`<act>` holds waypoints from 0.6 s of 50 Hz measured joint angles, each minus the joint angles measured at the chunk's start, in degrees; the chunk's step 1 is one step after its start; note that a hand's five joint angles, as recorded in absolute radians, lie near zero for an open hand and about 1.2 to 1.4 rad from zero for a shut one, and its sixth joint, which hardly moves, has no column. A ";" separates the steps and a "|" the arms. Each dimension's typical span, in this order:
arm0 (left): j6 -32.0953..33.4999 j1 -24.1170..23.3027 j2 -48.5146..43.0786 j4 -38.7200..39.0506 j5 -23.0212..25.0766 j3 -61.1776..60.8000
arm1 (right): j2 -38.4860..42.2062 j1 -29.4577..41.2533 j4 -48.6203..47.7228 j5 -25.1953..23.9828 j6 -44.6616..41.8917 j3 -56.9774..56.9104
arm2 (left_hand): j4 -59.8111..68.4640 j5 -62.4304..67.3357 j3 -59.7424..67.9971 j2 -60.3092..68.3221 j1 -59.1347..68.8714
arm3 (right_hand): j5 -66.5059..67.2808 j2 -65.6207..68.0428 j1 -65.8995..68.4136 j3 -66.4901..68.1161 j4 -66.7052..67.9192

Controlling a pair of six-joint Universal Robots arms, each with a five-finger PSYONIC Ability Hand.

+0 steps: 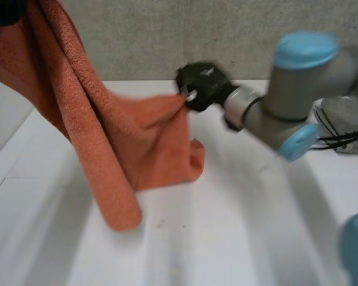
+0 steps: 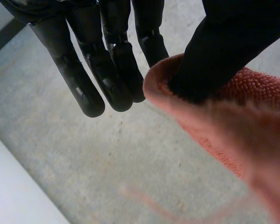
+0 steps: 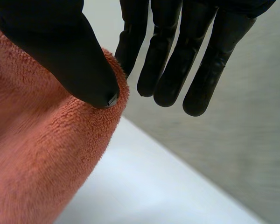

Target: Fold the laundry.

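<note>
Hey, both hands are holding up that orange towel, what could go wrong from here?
The right hand pinches only the very edge of the orange towel, so the corner might slip free. The left hand likewise holds just a small fold between thumb and fingers. The towel hangs bunched and doubled between them, its low end near the table; laid down like that, it would likely crease.
</note>
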 measured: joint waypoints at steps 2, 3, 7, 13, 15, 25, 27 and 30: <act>-0.14 1.65 -0.70 0.06 0.01 -0.24 | -7.63 -3.04 0.03 1.76 -5.71 6.26 | 0.00 0.00 0.00 0.00 0.00 | 0.00 0.00 0.00 0.00 0.00; -0.17 1.98 -0.87 0.08 0.01 -0.31 | -9.34 -3.59 0.06 2.00 -7.08 7.80 | 0.00 0.00 0.00 0.00 0.00 | 0.00 0.00 0.00 0.00 0.00; -0.38 3.70 -2.67 0.13 -0.08 -0.87 | -21.46 -6.39 0.56 2.96 -17.34 19.48 | 0.00 0.00 0.00 0.00 0.00 | 0.00 0.00 0.00 0.00 0.01; -0.48 3.84 -4.49 0.19 -0.21 -1.46 | -31.96 -6.66 10.41 3.09 -28.30 34.74 | 0.00 0.00 0.00 0.00 0.00 | 0.46 0.00 0.00 0.00 0.01; -0.45 3.74 -4.67 0.18 -0.20 -1.65 | -32.90 -6.44 13.72 3.06 -30.06 37.66 | 0.00 0.00 0.00 0.00 0.00 | 0.47 0.00 0.00 0.00 0.01; -0.37 2.52 -10.39 0.10 -0.16 -7.35 | -35.61 -6.24 15.51 3.95 -38.31 56.35 | 0.00 0.00 0.00 0.00 0.00 | -21.10 -24.00 -18.48 -23.98 -23.65; -0.41 2.01 -11.98 0.10 -0.19 -8.53 | -35.51 -6.54 11.44 4.35 -36.37 57.41 | 0.00 0.00 0.00 0.00 0.00 | -29.86 -31.86 -25.35 -31.88 -32.15; -0.50 1.01 -14.86 0.11 -0.31 -10.30 | -35.32 -7.67 5.36 5.21 -32.40 58.10 | 0.01 0.00 0.00 0.00 0.00 | -35.44 -36.93 -29.40 -37.19 -37.53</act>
